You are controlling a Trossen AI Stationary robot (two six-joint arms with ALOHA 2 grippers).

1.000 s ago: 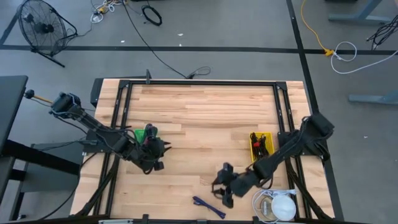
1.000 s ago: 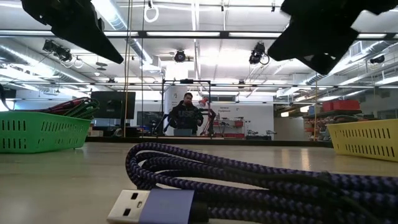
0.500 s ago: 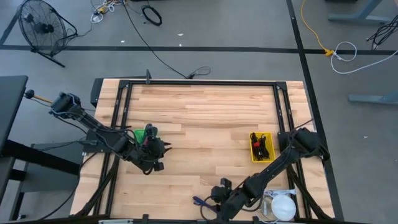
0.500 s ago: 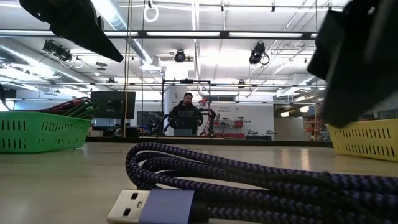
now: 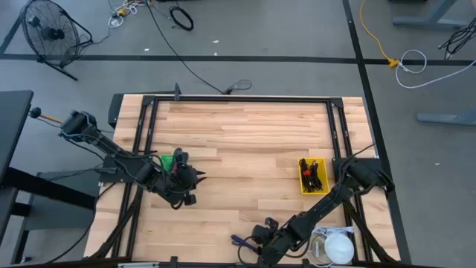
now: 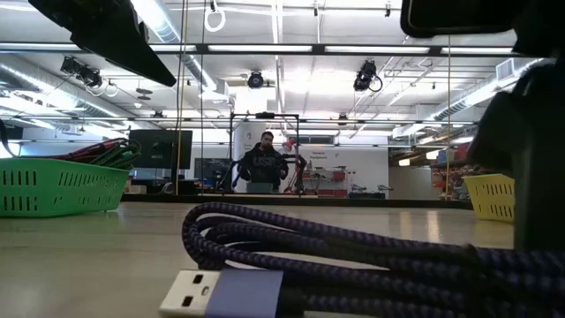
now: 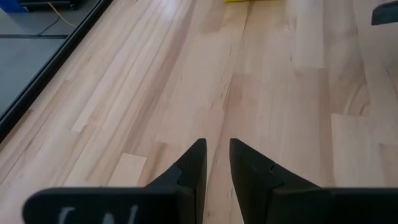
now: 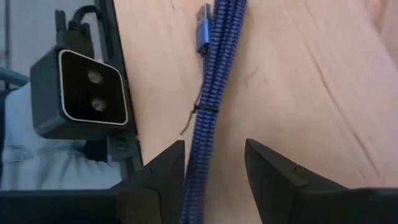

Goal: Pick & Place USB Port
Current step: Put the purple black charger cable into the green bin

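A blue-purple braided USB cable (image 5: 239,241) lies bundled flat on the wood at the table's near edge, its silver plug (image 6: 199,290) toward the low camera. My right gripper (image 5: 260,246) is low over it and open. In the right wrist view its fingers stand on either side of the bundle (image 8: 208,112), gripper (image 8: 214,149), plug (image 8: 202,28) ahead; I cannot tell whether they touch it. My left gripper (image 5: 187,182) waits by the green basket (image 5: 172,159), with a narrow gap between its fingers (image 7: 216,146).
The green basket (image 6: 57,185) holds cables at the left. A yellow bin (image 5: 312,175) with cables stands at the right, and a white round object (image 5: 338,247) sits near the right near corner. The low camera's box (image 8: 84,93) is beside the cable bundle.
My right gripper has moved toward the table's near edge and down, from just beyond the cable bundle to right over it. In the low view it now fills the right side close to the table.
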